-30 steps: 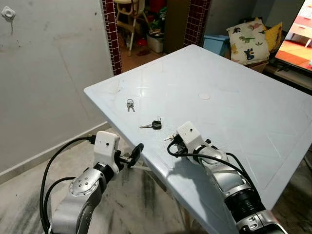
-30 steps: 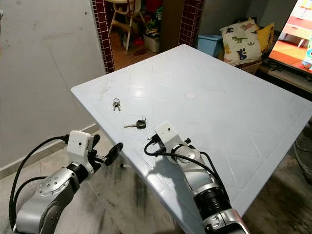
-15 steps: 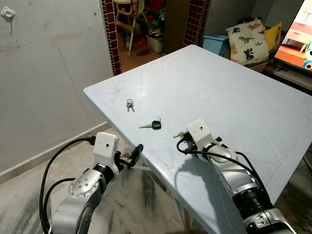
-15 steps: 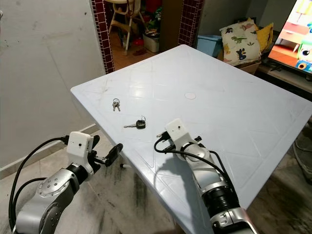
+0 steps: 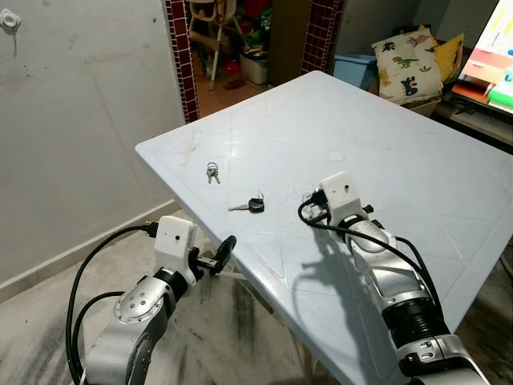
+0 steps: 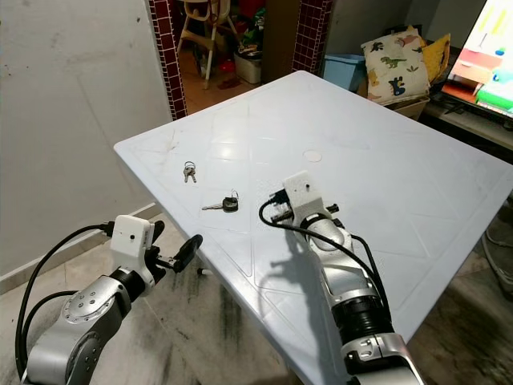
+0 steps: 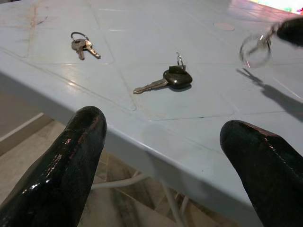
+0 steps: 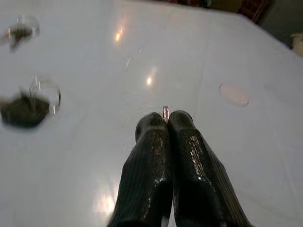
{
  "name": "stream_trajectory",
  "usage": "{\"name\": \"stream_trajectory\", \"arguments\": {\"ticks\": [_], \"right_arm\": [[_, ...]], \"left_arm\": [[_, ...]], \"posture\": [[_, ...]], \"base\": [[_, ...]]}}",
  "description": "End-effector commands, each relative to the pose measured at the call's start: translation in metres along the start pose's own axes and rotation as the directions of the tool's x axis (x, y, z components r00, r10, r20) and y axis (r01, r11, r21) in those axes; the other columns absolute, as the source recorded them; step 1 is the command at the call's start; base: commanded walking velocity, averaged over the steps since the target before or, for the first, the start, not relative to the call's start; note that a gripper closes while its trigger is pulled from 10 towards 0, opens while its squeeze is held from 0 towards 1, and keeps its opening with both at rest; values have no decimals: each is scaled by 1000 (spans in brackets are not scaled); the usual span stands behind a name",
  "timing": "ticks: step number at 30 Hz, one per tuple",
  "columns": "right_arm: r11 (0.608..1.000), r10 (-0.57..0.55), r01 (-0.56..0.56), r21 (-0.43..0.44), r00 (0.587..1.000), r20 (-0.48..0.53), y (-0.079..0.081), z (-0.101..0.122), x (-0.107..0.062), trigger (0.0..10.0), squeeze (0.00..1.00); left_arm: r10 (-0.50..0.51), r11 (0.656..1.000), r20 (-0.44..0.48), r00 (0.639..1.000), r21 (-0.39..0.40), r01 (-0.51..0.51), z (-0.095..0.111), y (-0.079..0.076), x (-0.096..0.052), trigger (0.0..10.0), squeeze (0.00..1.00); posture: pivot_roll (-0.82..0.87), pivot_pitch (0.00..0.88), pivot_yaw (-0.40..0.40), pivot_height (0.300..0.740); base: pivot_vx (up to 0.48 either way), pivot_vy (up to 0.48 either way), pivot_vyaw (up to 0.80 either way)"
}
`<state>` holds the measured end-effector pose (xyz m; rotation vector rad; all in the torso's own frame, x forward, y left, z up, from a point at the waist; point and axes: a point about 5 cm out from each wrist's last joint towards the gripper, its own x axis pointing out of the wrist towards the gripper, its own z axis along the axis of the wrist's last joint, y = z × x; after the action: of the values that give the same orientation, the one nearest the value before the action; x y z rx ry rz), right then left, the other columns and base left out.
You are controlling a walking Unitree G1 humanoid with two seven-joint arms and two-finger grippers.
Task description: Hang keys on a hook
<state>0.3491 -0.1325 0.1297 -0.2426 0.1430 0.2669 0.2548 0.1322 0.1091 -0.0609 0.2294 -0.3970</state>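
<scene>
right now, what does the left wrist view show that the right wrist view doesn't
Left wrist view: the left tool, fingers spread wide just off the edge of the white table, the floor below, and a key ring dangling above the tabletop. Right wrist view: the right tool pinched shut, a metal sliver between its tips. Both: the table, the black-headed key, the small key pair and a round disc.

White table (image 5: 417, 184): black-headed key (image 5: 251, 205), small key pair (image 5: 212, 172).
</scene>
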Motion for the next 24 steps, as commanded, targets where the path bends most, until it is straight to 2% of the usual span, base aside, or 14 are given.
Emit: {"name": "stream_trajectory", "arguments": {"ticks": [1,7,13,14,16,17,24], "right_arm": [[1000,2,-4,17,995,102,-1,23,2,0,0],[999,30,-36,29,982,188,7,37,0,0,0],[997,56,-66,42,979,195,12,38,-1,275,0],[997,61,-71,43,979,195,15,37,-2,10000,0],[996,64,-73,42,979,194,16,37,-2,10000,0],[993,72,-92,81,974,215,24,39,-5,10000,0],[987,117,-141,78,960,253,42,44,-11,10000,0]], "left_arm": [[-9,1000,-6,1000,9,9,-1,-1,2,10000,0],[-9,1000,-3,1000,7,9,-1,-2,4,10000,0],[32,999,13,999,18,-32,1,1,4,10000,0],[90,995,34,995,29,-91,4,7,4,10000,0],[110,993,40,993,32,-111,4,9,4,10000,0],[197,979,68,978,34,-199,9,21,4,10000,0],[239,969,69,968,49,-243,9,28,3,10000,0]], "posture": [[72,0,-10,740],[68,0,-14,740],[68,0,-16,740],[67,0,-17,740],[67,0,-17,740],[67,0,-19,740],[67,0,-17,740]], "base": [[0,0,0],[0,0,0],[0,0,0],[0,0,0],[0,0,0],[0,0,0],[0,0,0]]}}
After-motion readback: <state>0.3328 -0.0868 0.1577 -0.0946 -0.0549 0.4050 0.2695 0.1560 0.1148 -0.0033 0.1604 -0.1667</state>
